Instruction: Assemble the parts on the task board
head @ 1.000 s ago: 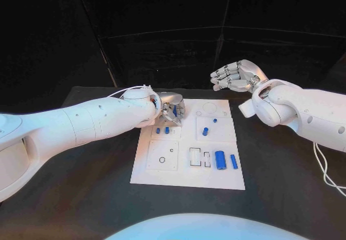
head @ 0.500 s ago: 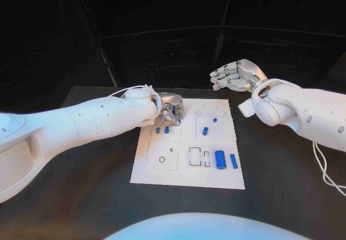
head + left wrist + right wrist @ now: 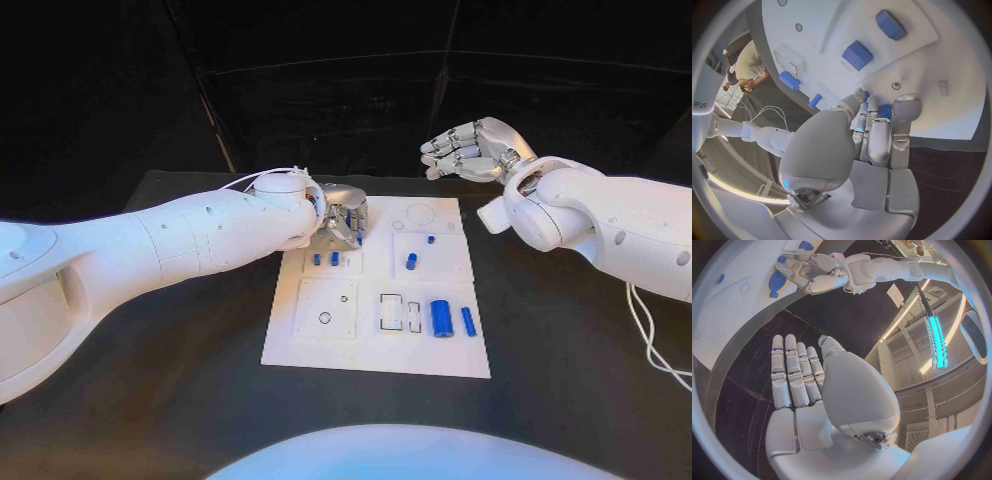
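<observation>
The white task board [image 3: 372,352] lies in the middle of the black table. My left hand [image 3: 342,216] hovers over its far left corner, fingers curled round a small blue part [image 3: 884,111]. Two short blue pieces [image 3: 325,260] stand just in front of that hand. A blue peg [image 3: 411,262] and a tiny blue piece [image 3: 430,240] sit in the far right panel. A thick blue cylinder [image 3: 441,319] and a thin one [image 3: 467,321] lie at the near right. My right hand [image 3: 469,150] hangs above the table's far edge with nothing in it, its fingers [image 3: 792,370] stretched out.
Empty outlined slots [image 3: 392,312] lie beside the thick cylinder, and a square panel with a small hole [image 3: 325,319] is at the near left. A white cable [image 3: 649,340] trails from my right arm over the table's right side.
My right hand has not moved. The left hand stays over the board's far left corner with the blue part.
</observation>
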